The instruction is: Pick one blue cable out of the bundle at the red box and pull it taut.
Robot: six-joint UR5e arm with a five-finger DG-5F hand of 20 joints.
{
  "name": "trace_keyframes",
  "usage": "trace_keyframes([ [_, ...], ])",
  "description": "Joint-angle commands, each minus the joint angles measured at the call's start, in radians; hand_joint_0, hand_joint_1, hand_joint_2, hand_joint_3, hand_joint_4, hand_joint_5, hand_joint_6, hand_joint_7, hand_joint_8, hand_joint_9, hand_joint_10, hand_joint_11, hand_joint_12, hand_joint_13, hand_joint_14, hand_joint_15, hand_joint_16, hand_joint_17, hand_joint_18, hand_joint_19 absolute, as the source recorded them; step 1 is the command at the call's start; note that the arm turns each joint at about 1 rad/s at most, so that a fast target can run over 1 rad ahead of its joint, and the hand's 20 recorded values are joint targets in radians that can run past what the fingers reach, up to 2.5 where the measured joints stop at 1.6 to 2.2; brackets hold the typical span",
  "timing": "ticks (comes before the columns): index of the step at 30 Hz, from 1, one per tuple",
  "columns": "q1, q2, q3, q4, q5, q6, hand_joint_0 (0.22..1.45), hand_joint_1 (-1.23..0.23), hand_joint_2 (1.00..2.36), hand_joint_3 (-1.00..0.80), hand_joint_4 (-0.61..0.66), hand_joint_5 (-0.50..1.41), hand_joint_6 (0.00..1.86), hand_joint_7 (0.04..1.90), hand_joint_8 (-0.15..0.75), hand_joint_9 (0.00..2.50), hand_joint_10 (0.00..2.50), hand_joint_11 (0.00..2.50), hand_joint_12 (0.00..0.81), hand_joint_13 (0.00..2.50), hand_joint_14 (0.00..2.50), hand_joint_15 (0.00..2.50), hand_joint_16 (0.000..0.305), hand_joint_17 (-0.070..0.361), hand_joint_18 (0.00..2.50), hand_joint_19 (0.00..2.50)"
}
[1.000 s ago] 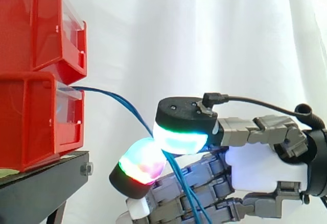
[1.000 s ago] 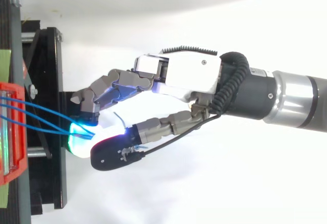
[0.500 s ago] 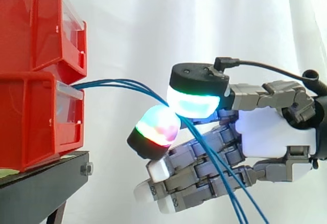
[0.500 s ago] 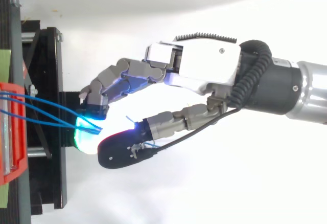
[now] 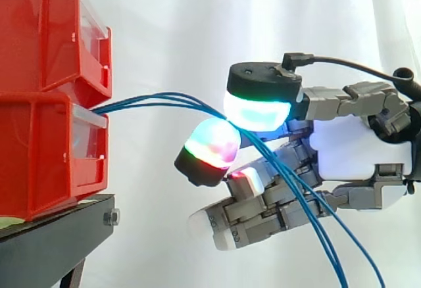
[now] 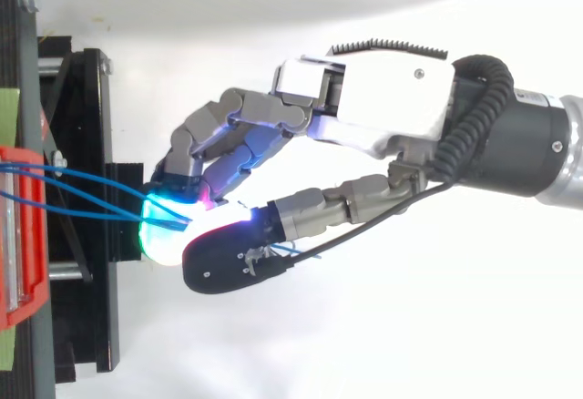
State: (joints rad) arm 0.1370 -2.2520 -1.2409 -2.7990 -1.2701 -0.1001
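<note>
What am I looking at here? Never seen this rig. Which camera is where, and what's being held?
It's a robot arm with a fingered hand on its end. The side view is taken from beside the work, at about its height. The top view looks down on the same scene. At the left, two red bins are stacked on a black stand, before a white curtain. Blue cables run out of the lower bin. The hand pinches them between two glowing fingertips, which are its own pads. More than one cable seems caught. Past the pinch the cables trail downward.
</note>
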Motion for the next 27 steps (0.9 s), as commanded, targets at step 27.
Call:
trace_keyframes([
  [27,0.0,0.009,0.032,-0.074,0.0,-0.003,0.56,-0.71,1.0,-0.5,0.17,-0.21,0.91,0.78,0.331,0.89,0.0,1.16,0.407,0.51,0.01,0.29,0.061,0.137,0.39,0.06],
])
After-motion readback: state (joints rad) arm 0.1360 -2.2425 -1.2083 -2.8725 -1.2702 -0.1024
